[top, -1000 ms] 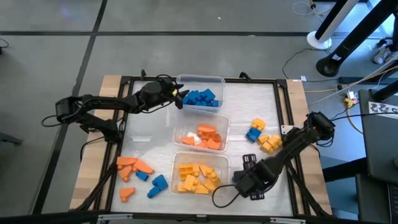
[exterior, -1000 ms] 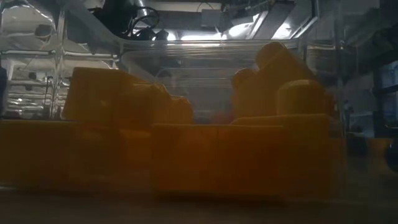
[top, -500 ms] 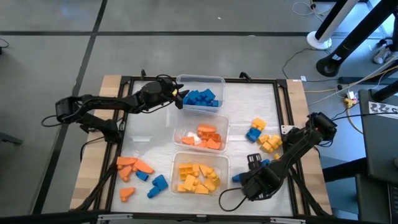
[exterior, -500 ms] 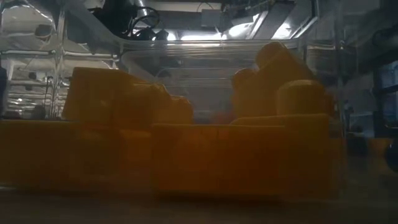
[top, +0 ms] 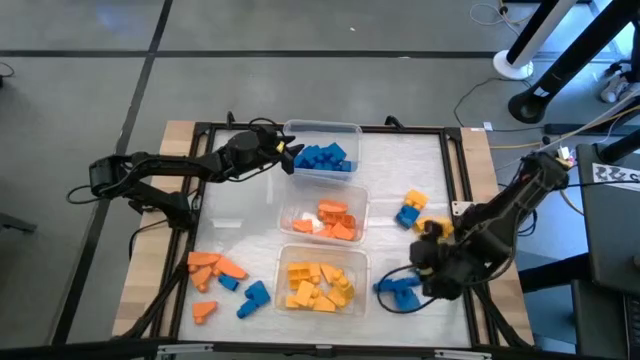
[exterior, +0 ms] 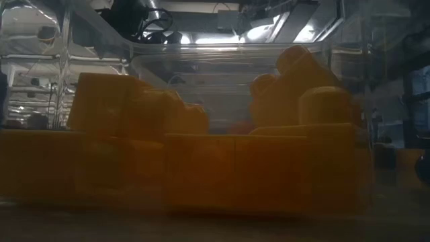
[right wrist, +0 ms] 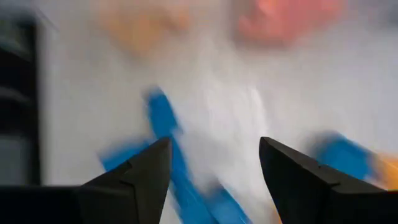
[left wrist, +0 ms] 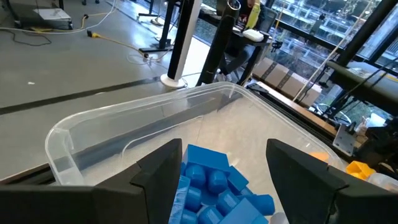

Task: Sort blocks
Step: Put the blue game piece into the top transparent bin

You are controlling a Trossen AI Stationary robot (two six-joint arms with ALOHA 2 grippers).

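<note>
At the far left of the table, well in front of my left gripper (top: pixel 288 152), a loose cluster of orange and blue blocks (top: pixel 222 283) waits unsorted on the mat, near the front edge. I have the left arm stretched out high and nearly flat across the table's back, wrist pointing at the blue tub (top: pixel 324 135), and its jaws stand spread with nothing between them; the wrist view shows the blue blocks (left wrist: pixel 217 188) piled in the tub just beyond and below the fingertips, which I read as a drop just made there (a judgement, not something I can see). Below that tub sit the orange tub (top: pixel 323 217) and the yellow tub (top: pixel 320 278), each holding its own colour, so the sorting is well along. Further right, a small mixed group of yellow and blue blocks (top: pixel 413 208) lies on the mat, beside the right arm's forearm. My right gripper (top: pixel 408 285) is raised over the front of the table, just right of the yellow tub, the arm folded back on itself from the right edge with the wrist turned toward the tubs. Its jaws are apart, and blue pieces lie on the mat well below the fingertips; its wrist view is smeared.
</note>
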